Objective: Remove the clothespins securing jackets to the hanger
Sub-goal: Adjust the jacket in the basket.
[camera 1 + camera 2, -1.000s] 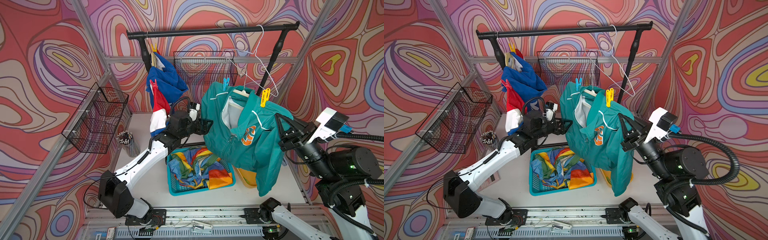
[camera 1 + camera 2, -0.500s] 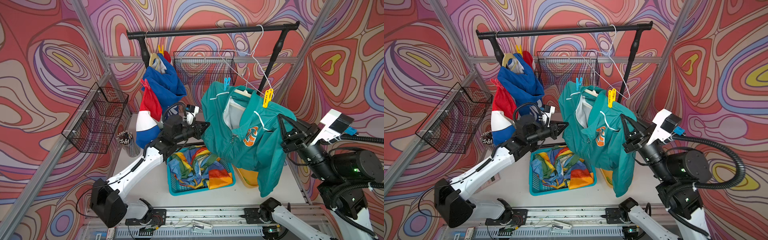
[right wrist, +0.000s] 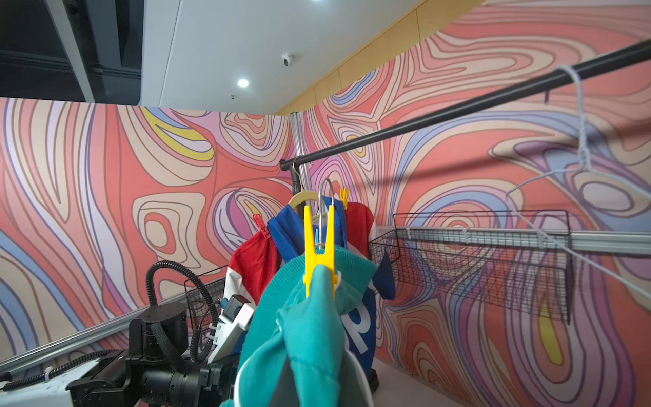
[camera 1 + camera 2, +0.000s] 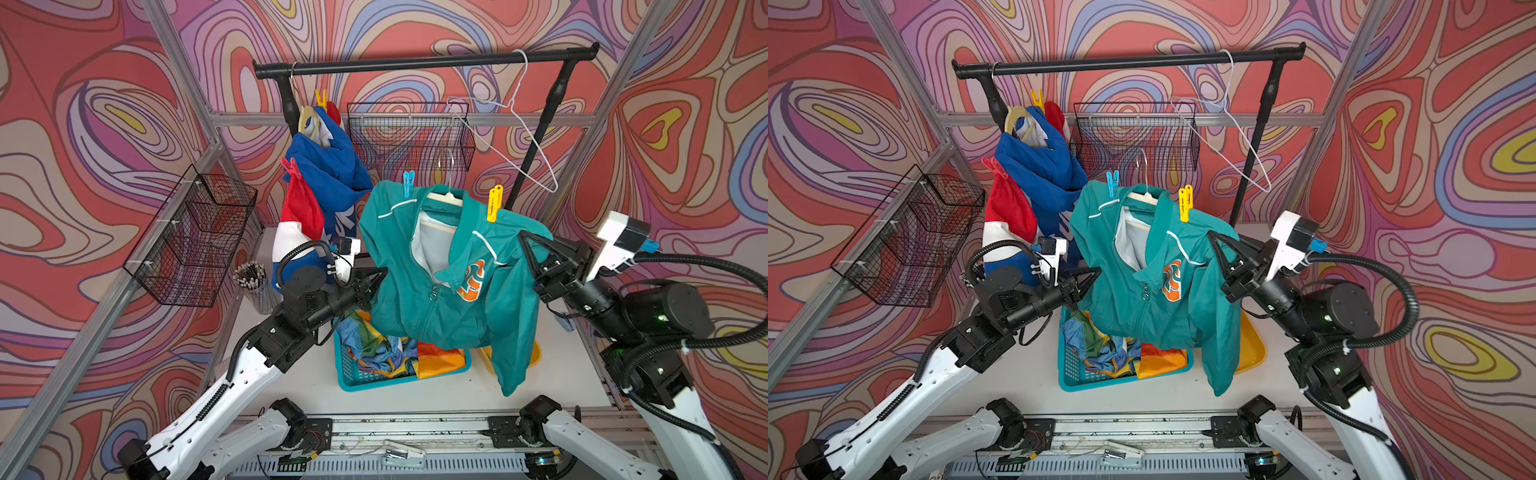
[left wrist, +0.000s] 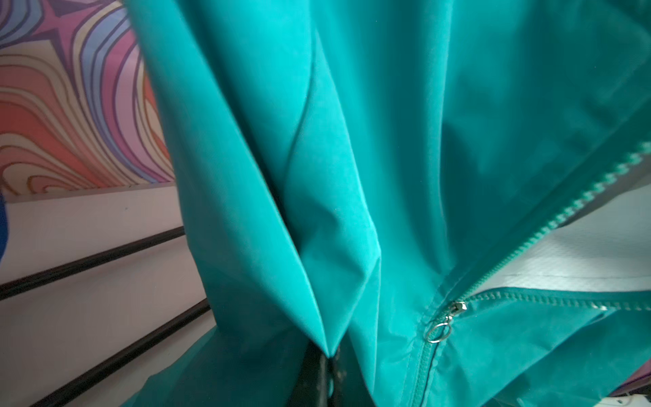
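The teal jacket (image 4: 415,266) is off the rail (image 4: 415,65) and held up between the two arms, above the bin (image 4: 347,376) where the patchwork jacket (image 4: 386,353) lies crumpled. The left gripper (image 4: 381,274) has its jaws closed on a fold of teal cloth at the jacket's side. The left wrist view shows that fold drawn to a point between the black fingers (image 5: 313,380), near the zip pull (image 5: 440,326). The right gripper (image 4: 524,240) has its jaws together too, tips at the jacket's other shoulder. In the right wrist view teal cloth bunches up right before the lens, so it looks clamped on the shoulder fabric. Two pegs stand up from this jacket's hanger (image 4: 444,195): a blue peg (image 4: 408,183) on the shoulder nearer the left arm and a yellow peg (image 4: 494,203) on the shoulder nearer the right gripper. The hanger's hook sits well below the rail. The blue jacket (image 4: 336,166) hangs from the rail's left end, with a red peg (image 4: 291,168) on its red part and a second yellow peg (image 4: 320,99) up top. A yellow tray (image 4: 535,355) lies on the table (image 4: 291,386) just beside the bin, partly behind the teal sleeve.
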